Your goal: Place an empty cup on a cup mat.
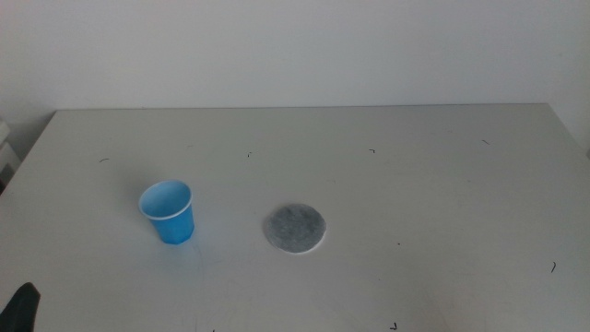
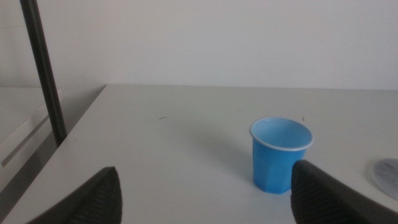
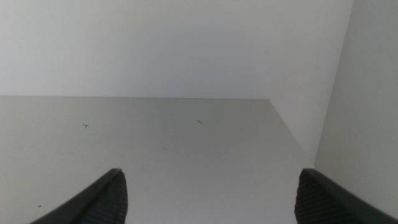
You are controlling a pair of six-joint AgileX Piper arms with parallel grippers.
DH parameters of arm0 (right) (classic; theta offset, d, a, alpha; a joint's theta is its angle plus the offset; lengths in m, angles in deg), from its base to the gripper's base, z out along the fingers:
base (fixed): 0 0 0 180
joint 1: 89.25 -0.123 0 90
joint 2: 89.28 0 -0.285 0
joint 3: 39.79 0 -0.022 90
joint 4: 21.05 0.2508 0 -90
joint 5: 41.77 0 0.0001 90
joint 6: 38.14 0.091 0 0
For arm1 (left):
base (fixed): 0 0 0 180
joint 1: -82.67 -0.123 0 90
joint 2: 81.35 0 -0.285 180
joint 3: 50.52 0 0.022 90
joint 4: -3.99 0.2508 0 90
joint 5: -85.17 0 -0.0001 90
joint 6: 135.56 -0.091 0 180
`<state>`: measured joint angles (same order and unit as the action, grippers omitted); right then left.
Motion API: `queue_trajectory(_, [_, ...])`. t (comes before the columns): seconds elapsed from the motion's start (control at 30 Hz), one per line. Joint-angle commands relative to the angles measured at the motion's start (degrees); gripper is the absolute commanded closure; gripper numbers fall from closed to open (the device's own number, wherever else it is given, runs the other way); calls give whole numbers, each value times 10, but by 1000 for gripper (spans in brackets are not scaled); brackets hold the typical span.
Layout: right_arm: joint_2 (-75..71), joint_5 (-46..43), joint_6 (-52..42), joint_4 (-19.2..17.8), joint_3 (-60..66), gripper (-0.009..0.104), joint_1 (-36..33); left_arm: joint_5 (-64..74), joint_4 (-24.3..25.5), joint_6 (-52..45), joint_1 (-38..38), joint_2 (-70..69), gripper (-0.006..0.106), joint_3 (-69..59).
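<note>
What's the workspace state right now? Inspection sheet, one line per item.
Surface: pale grey table, few small dark specks.
Job's things: blue cup upright, empty, standing apart from the grey cup mat; mat bare.
Clutter: nothing seen.
Grippers: left tool open, low at the table's near left corner, facing the cup; right tool open, out of the middle view, over bare table.
Cables: nothing seen.
Surroundings: white wall; dark pole beside the table.

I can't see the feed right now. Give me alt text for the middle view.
A small bright blue paper cup stands upright and empty on a pale grey table, apart from the flat round mottled grey cup mat lying to its right. Only the dark tip of the left gripper shows, at the bottom left corner; the right gripper is out of this view.
</note>
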<state>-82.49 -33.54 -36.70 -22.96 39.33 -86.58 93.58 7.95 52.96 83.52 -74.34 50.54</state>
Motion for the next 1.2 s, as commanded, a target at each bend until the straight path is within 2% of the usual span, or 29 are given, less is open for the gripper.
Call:
queue_trajectory(0.0, [-11, -45, -5, -5, -7, 1, -1, -25, -2, 6, 4, -5, -5, 35])
queue_trajectory(0.33, [-11, -45, -5, -5, -7, 1, -1, 100, -6, 6, 4, 130, -5, 232])
queue_trajectory(0.93, [-11, -45, -5, -5, -7, 1, -1, 363, -19, 6, 4, 495, -5, 693])
queue_trajectory(1.17, [-11, -45, -5, -5, -7, 1, -1, 461, -60, -48, 5, 635, -5, 831])
